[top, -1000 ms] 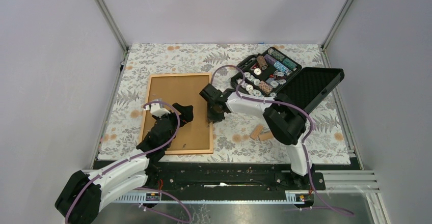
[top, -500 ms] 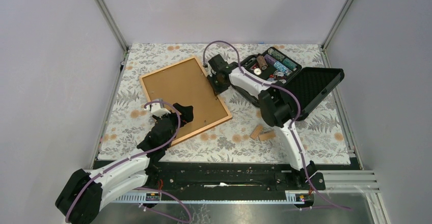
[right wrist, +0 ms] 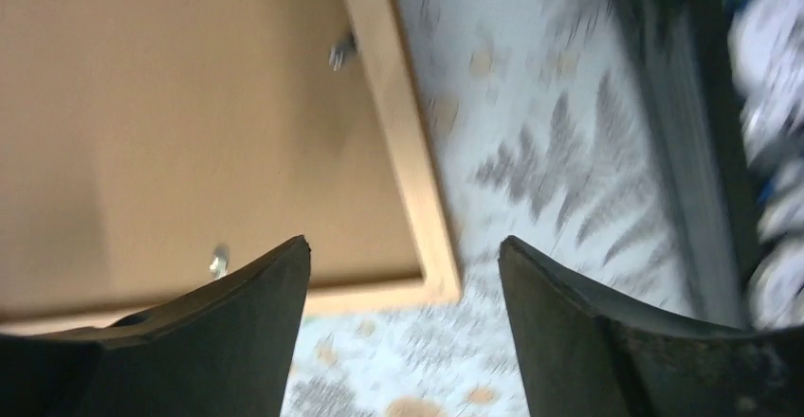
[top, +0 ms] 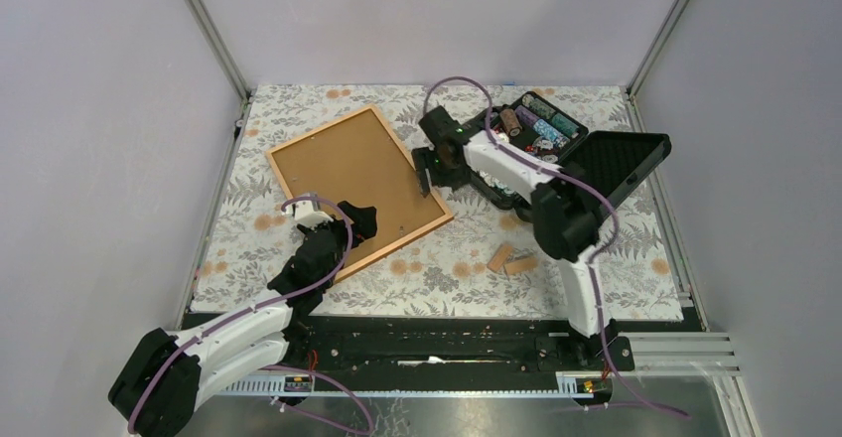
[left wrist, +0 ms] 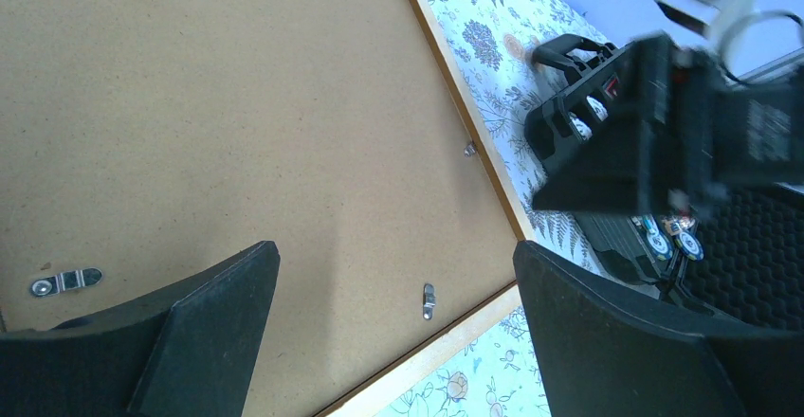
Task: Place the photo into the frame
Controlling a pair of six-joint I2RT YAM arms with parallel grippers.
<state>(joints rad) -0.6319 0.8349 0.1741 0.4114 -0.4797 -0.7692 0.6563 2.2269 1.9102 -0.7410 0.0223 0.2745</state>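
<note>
The top camera looks steeply down from behind the arms over the whole table [top: 616, 258] — both wrist cameras sit close, sharing an edge of the frame [left wrist: 237, 123].

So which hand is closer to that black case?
Right. The right hand hangs just beside the case; the left hand hovers over the frame, farther off.

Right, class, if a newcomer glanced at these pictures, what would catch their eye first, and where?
Most striking is the big wooden frame, lying back side up and askew on the leaf-print tablecloth, left of centre. The left end effector hangs over its near end, the right end effector at its right edge, both open. At back right, an open black case holds colourful rolls.
</note>
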